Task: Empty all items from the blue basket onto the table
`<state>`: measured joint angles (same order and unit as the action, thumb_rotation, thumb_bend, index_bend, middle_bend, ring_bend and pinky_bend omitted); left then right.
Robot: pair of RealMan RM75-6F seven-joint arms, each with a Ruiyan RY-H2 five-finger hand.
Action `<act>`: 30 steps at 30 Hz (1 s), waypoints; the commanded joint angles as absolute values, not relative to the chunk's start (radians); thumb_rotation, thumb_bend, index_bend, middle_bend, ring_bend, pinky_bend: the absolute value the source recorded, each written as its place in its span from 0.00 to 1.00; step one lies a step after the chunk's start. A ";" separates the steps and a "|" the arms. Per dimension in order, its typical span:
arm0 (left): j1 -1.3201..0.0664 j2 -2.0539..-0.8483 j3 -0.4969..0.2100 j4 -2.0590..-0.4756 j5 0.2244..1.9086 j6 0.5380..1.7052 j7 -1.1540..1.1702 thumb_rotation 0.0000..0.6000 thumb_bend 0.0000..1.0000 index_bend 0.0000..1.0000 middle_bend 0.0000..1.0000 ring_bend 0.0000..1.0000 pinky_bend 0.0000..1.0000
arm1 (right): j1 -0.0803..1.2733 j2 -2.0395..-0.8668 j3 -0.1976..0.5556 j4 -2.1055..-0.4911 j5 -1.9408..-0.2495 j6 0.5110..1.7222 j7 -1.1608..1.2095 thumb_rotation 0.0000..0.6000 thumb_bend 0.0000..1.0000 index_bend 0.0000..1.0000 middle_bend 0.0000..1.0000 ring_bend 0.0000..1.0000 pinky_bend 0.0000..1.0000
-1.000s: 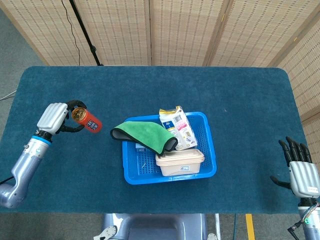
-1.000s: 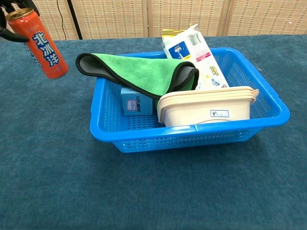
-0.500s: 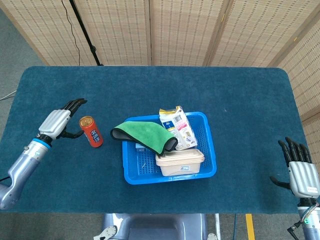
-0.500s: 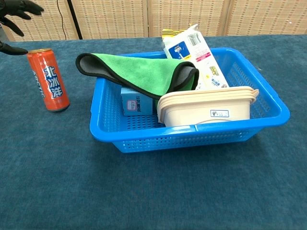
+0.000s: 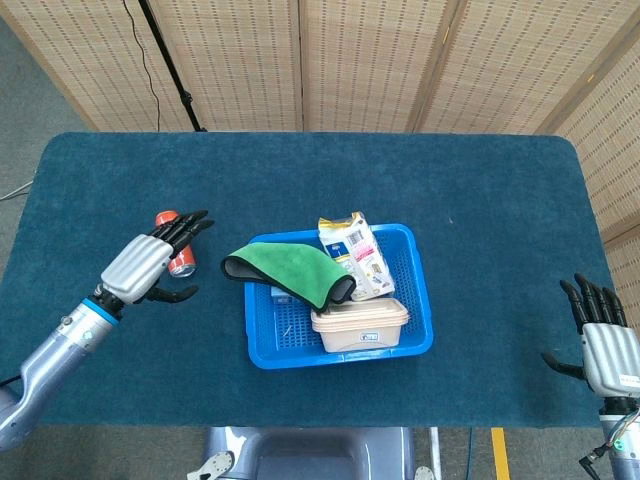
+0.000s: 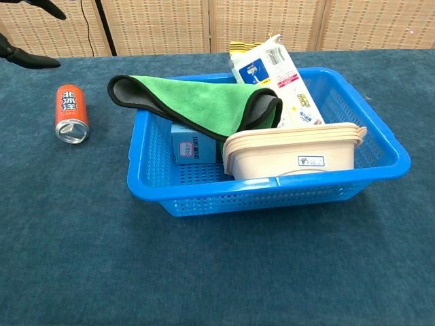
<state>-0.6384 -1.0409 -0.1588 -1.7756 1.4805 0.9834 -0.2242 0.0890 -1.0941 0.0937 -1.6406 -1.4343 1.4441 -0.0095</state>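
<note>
Blue basket is sitting mid-tabletop, still carrying most of its load: a green cloth draping over its left rim, a white snack packet leaning at the back, a stack of cream lidded containers at the front, and a small light-blue box tucked under the cloth. What is changing is the orange can — half a second ago it was standing upright on the tabletop to the left of the basket, and now it is lying on its side, bottom end facing the chest camera. The left robot hand is hovering over it with fingers spread, holding nothing; in the head view it is covering most of the can. The right robot hand is waiting at the tabletop's near right corner, fingers apart and empty. So one item is counting as out — toppled, but on the tabletop — and it is looking as though four more are waiting. A rolling can may be a nuisance; the cloth looks like the easiest next pick.
</note>
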 commanded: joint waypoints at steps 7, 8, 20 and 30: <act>-0.803 -1.308 -0.194 -1.841 1.282 0.859 0.198 1.00 0.24 0.00 0.00 0.00 0.13 | 0.091 -1.083 0.096 -1.637 -1.429 1.435 0.019 1.00 0.00 0.00 0.00 0.00 0.00; -0.818 -1.337 -0.197 -1.833 1.249 0.855 0.240 1.00 0.24 0.00 0.00 0.00 0.13 | 0.092 -1.082 0.097 -1.636 -1.427 1.433 0.023 1.00 0.00 0.00 0.00 0.00 0.00; -0.941 -1.569 -0.210 -1.725 0.980 0.908 0.540 1.00 0.24 0.00 0.00 0.00 0.13 | 0.098 -1.069 0.105 -1.626 -1.406 1.409 0.066 1.00 0.00 0.00 0.00 0.00 0.00; -0.957 -1.592 -0.220 -1.697 0.949 0.958 0.556 1.00 0.24 0.00 0.00 0.00 0.13 | 0.100 -1.061 0.108 -1.623 -1.399 1.403 0.089 1.00 0.00 0.00 0.00 0.00 0.00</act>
<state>-0.9560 -1.5919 -0.2200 -1.6989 0.9498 0.9554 0.5550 0.0996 -1.0613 0.1081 -1.6226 -1.3988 1.4028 0.0893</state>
